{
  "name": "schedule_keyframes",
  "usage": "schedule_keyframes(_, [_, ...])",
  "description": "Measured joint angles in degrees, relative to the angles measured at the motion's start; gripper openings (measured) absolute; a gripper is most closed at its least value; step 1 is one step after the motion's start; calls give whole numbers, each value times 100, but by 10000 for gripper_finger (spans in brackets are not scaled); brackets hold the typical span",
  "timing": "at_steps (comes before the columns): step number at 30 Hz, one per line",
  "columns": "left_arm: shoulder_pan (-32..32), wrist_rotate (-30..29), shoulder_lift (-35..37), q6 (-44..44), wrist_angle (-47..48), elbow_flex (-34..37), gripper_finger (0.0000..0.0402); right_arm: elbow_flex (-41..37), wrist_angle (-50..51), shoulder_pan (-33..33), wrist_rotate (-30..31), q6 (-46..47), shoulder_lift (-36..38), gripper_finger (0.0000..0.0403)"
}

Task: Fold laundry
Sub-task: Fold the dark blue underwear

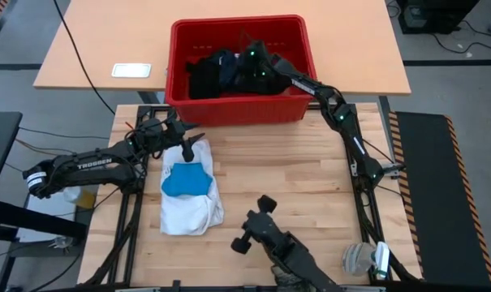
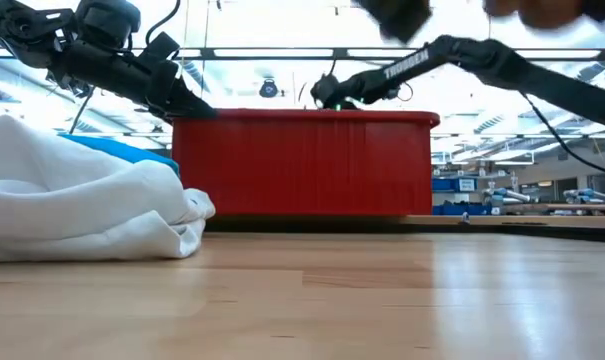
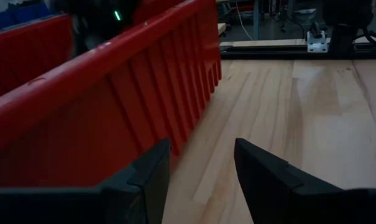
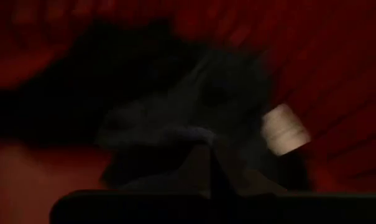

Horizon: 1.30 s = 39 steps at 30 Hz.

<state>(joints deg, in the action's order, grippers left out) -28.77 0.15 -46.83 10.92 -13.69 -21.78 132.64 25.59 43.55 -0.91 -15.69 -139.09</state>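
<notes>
A white shirt lies bunched on the left part of the wooden table, with a small bright blue piece lying on top of it. Black garments fill the red crate at the table's far edge. My right gripper reaches into the crate from the right, shut on nothing, above a black garment that bears a pale tag. My left gripper hovers open above the shirt's far end, next to the crate's near wall, with nothing between its fingers. My right gripper is shut above the black garment, with nothing at the fingertips. The fingers come slanting down from the table's right side. The garment stays inside the crate.
The crate's near wall stands right beside my left gripper. Bare wood spreads over the table's middle and right. A dark gripper-like arm reaches in over the near edge. A small white flat object lies on the far table.
</notes>
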Motion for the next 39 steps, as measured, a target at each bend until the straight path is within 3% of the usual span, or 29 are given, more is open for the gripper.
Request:
schedule_keyframes(11, [-2,-1,2,36,-5,0,180,2,-264,89,-72,227,550,3])
schedule_keyframes(16, [7,-1,2,20,-4,0,180,7,-311,73,-117,219,533,41])
schedule_keyframes(21, [7,-1,2,22,2,0,180,2,-445,10,33,-8,660,7])
schedule_keyframes(25, [7,-1,2,24,28,0,180,5,-613,-323,729,-507,1170,5])
schedule_keyframes(29, [7,-2,2,24,91,0,180,9,-541,-761,1046,-839,1772,3])
schedule_keyframes(39, [7,-348,146,24,224,0,180,13,223,-1870,1353,-831,3417,2])
